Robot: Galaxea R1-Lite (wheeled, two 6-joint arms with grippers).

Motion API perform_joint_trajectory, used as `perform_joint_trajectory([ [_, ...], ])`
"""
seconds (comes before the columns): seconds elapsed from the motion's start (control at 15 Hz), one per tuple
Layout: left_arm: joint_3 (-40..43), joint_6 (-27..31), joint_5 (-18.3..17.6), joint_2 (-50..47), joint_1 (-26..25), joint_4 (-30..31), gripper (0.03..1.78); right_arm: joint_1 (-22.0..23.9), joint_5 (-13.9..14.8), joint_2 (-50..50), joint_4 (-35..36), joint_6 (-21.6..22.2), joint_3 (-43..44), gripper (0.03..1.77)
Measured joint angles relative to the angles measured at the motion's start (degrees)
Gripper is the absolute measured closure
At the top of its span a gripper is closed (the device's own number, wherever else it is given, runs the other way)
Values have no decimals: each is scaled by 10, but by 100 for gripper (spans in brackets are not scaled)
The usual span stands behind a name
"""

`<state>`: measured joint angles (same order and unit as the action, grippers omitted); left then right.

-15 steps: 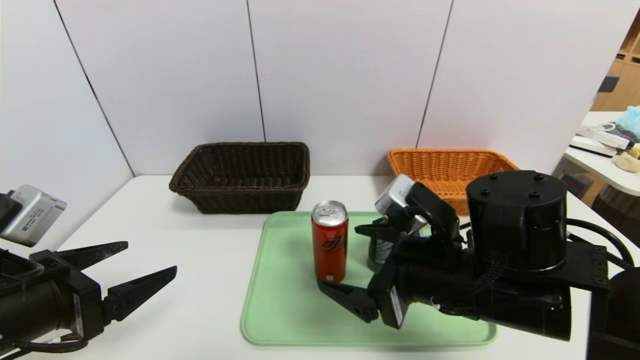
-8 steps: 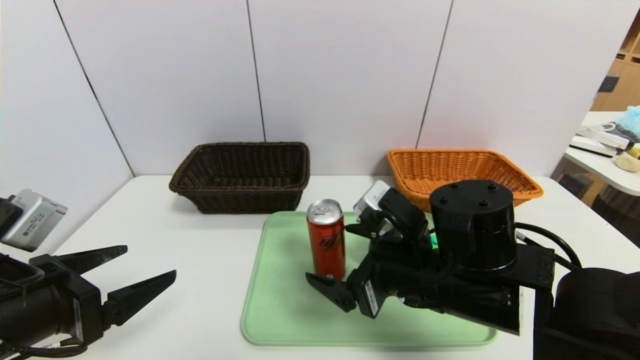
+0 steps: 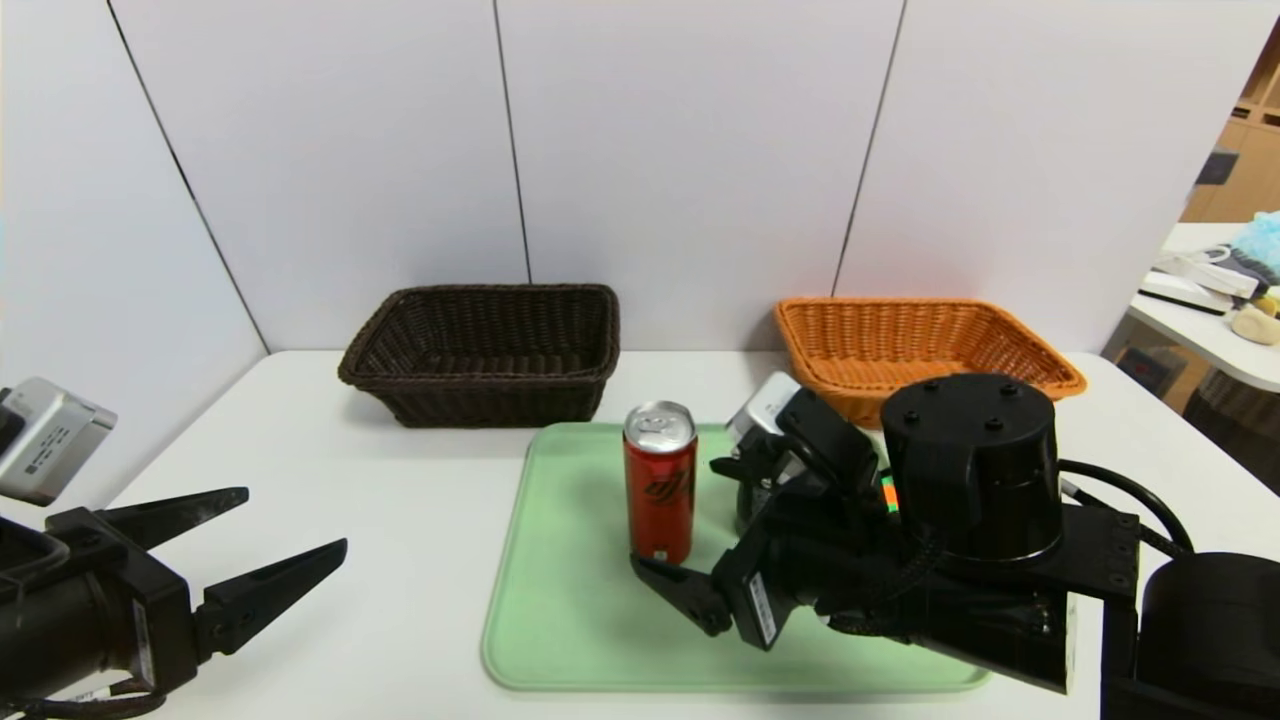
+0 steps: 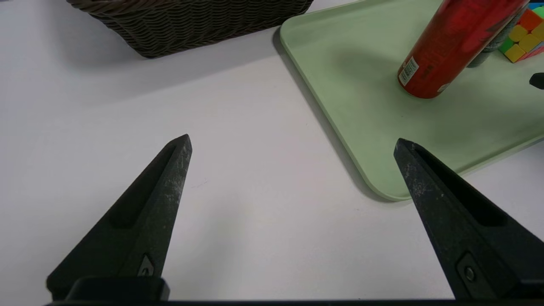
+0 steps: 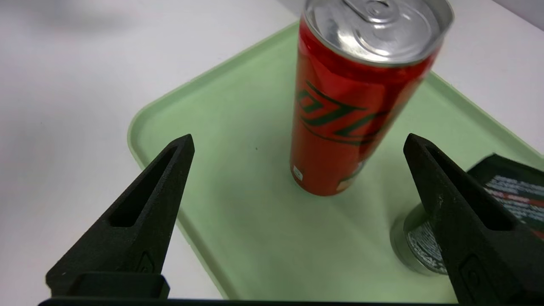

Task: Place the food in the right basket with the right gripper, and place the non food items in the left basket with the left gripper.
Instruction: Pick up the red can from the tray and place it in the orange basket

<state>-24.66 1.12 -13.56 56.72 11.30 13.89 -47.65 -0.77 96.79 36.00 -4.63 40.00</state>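
Note:
The food, a tall red can (image 3: 660, 485) (image 5: 348, 114) (image 4: 450, 46), stands upright on a green tray (image 3: 575, 600). My right gripper (image 3: 676, 515) (image 5: 299, 138) is open just right of and in front of the can, one finger on each side of its line, not touching it. The black tube (image 3: 752, 503) (image 5: 510, 182) stands cap-down behind the far finger. Only part of the puzzle cube (image 3: 888, 493) (image 4: 525, 36) shows. My left gripper (image 3: 298, 518) (image 4: 292, 142) hangs open over bare table at the left. The left basket (image 3: 480, 292) and right basket (image 3: 900, 303) stand at the back.
The white table (image 3: 400, 470) ends at a white panel wall behind the baskets. The dark basket's side (image 4: 191, 21) lies ahead of the left gripper. Another table with clutter (image 3: 1220, 290) stands far right.
The right arm swung left toward the can, then eased back slightly right. The can leaned for a moment and stands upright again. The left gripper has hardly moved.

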Motion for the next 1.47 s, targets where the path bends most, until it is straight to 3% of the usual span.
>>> perform_joint_trajectory([
  [0.2,3,0,0,-3,3,-2,12,7,36,-2,-1,4,-5,10],
  [0.53,1,1,-2,-3,5,-4,12,8,54,-1,5,15,-6,10],
  [1.0,1,3,-1,-1,5,-7,12,4,48,13,10,15,-7,10],
  [1.47,7,0,1,2,6,-8,12,1,44,68,91,16,-1,10],
])
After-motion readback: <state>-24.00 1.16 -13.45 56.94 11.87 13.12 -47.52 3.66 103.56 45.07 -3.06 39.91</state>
